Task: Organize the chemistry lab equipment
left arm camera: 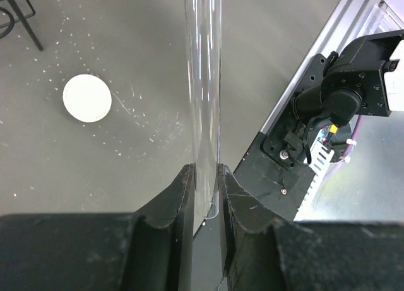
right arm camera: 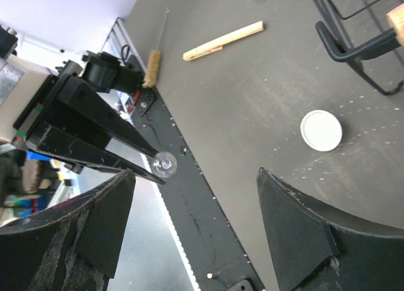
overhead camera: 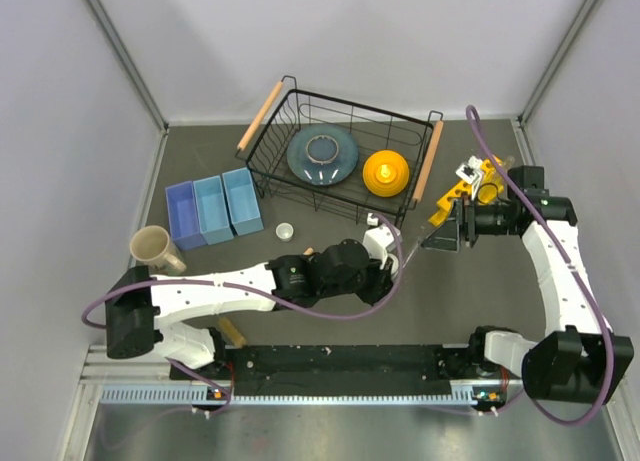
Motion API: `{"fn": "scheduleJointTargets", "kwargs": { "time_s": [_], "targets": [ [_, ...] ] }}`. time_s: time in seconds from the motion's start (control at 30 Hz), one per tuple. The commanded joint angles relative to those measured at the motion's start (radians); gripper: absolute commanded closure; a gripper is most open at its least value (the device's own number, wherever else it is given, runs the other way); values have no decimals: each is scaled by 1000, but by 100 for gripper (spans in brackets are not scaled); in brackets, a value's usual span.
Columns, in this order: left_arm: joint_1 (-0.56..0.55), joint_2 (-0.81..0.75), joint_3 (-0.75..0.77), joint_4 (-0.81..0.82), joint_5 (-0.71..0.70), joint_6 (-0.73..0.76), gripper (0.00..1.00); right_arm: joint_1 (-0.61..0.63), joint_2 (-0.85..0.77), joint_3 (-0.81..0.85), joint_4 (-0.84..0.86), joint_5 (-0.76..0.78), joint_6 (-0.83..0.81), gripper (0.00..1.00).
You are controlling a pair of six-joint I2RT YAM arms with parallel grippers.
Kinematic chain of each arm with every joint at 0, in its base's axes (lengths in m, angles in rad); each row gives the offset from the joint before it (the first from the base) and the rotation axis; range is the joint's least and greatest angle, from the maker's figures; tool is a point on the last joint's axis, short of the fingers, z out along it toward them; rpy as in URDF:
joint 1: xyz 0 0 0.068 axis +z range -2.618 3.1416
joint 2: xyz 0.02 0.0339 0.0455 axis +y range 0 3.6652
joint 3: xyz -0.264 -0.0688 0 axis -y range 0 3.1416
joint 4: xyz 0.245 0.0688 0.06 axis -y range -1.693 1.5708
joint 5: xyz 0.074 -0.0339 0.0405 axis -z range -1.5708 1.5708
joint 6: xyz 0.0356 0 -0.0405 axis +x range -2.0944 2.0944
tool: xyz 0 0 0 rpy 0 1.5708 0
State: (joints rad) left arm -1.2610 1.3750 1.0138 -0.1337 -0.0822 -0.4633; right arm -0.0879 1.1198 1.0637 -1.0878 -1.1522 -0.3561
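Dark grey bench (overhead camera: 450, 291), speckled white, boxed in by pale walls (overhead camera: 350, 41). The left end effector (left arm camera: 206, 177) clamps a clear tube (left arm camera: 202, 83) at centre frame. The right end effector (right arm camera: 196, 173), jaws apart, sits near the yellow rack (overhead camera: 452, 194) at upper right.

- White shells and black joints are being shown on the left arm (overhead camera: 225, 289) and the right arm (overhead camera: 562, 271), above the black rail (overhead camera: 340, 359).
- A purple cable (overhead camera: 345, 317) is being carried along each arm above that rail.
- Black, dust-flecked, wedge-shaped fingers (left arm camera: 177, 206) are being shown on the left gripper (left arm camera: 205, 190) and the right gripper (right arm camera: 196, 184).
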Motion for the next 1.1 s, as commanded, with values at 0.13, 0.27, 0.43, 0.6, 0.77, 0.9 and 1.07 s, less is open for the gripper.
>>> {"fn": "scheduleJointTargets", "kwargs": {
  "time_s": [0.13,0.27,0.43,0.6,0.77,0.9,1.07],
  "targets": [
    [-12,45,83,46,13,41,97,77,38,58,-3,-70,78,34],
    [-15,49,88,42,7,43,97,112,52,58,-3,-69,100,51],
    [-14,45,86,39,5,46,97,122,64,56,-3,-69,112,71],
    [-17,44,83,37,-1,45,95,126,60,68,-3,-83,115,84],
    [-17,-8,31,63,-60,25,51,126,34,73,3,-46,103,88],
    [-14,-167,-125,153,-180,3,22,64,-11,59,32,31,94,88],
    [3,-338,-262,97,-272,-27,7,-22,-41,61,61,155,53,88]
  ]
}}
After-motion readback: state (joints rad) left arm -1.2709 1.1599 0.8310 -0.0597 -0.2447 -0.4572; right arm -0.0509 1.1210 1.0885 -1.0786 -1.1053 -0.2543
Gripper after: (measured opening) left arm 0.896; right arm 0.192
